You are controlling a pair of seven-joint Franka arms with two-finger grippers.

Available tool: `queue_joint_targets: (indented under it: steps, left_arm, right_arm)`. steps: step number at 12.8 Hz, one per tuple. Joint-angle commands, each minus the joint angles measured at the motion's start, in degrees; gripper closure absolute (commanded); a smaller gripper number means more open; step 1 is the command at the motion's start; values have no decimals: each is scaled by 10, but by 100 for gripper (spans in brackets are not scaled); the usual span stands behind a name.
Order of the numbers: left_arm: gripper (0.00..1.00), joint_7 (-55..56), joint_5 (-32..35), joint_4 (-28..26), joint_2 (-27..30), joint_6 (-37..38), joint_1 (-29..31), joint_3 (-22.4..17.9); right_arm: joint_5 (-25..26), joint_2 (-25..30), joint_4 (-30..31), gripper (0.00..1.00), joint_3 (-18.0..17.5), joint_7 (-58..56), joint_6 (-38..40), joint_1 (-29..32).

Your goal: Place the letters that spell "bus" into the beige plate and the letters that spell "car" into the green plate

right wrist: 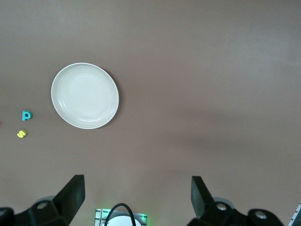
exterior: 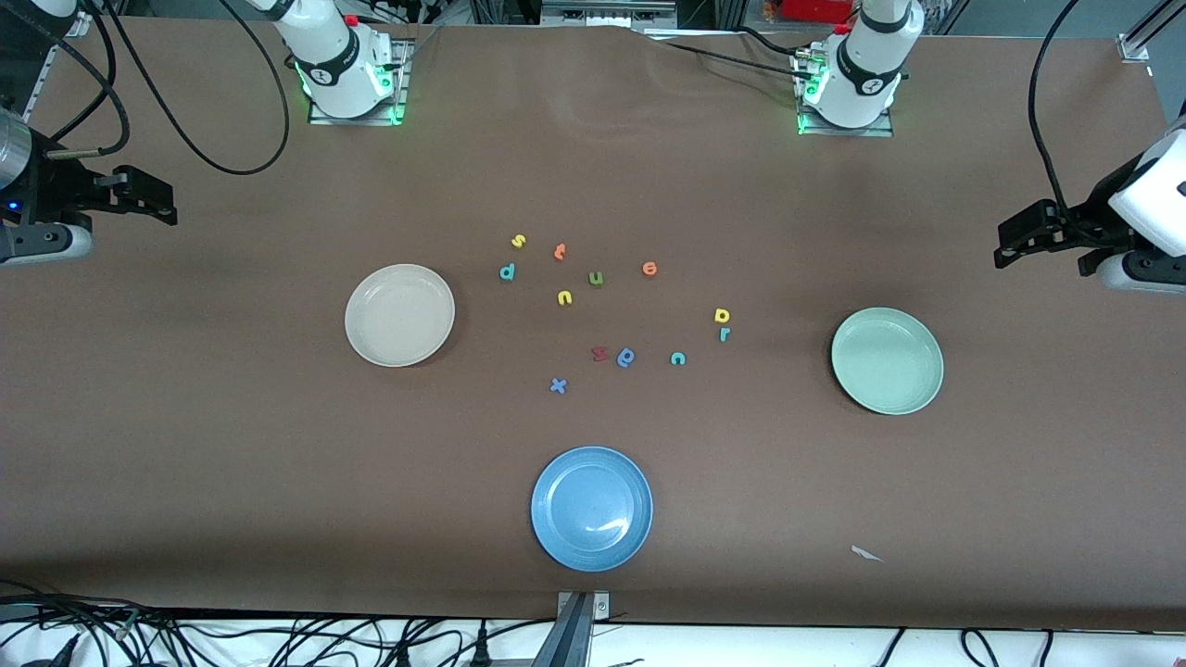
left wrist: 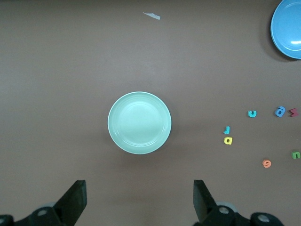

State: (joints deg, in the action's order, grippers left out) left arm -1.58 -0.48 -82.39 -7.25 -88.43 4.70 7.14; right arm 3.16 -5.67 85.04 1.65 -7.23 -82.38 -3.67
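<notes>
The beige plate [exterior: 399, 315] [right wrist: 85, 95] lies toward the right arm's end, the green plate [exterior: 887, 360] [left wrist: 139, 122] toward the left arm's end. Between them lie the yellow "s" [exterior: 519, 241] [right wrist: 21, 133], teal "p" [exterior: 507, 271] [right wrist: 27, 115], yellow "u" [exterior: 564, 297], yellow "a" [exterior: 722, 315] [left wrist: 228, 140], teal "r" [exterior: 725, 333] [left wrist: 227, 130] and teal "c" [exterior: 677, 358] [left wrist: 252, 113]. My right gripper [exterior: 153, 199] [right wrist: 137, 195] hangs open and empty over the table's right-arm end. My left gripper [exterior: 1015, 243] [left wrist: 140, 197] hangs open and empty past the green plate.
A blue plate [exterior: 591, 508] sits nearest the front camera. Among the letters lie an orange "t" [exterior: 560, 251], green "u" [exterior: 596, 278], orange "e" [exterior: 649, 269], red letter [exterior: 599, 353], blue rounded letter [exterior: 627, 357] and blue "x" [exterior: 558, 385]. A white scrap [exterior: 866, 554] lies near the front edge.
</notes>
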Motion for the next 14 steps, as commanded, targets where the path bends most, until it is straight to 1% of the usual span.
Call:
queue_joint_targets:
  steps: [1,14]
  left_arm:
    - [0,-12,-21,6,1,8,8,1]
    - [0,-6,-14,-9,-7,8,11,1]
  right_arm:
    - [-1,0,-8,0,0,-1,10,1]
    - [-1,-2,-8,0,1,-2,4,2]
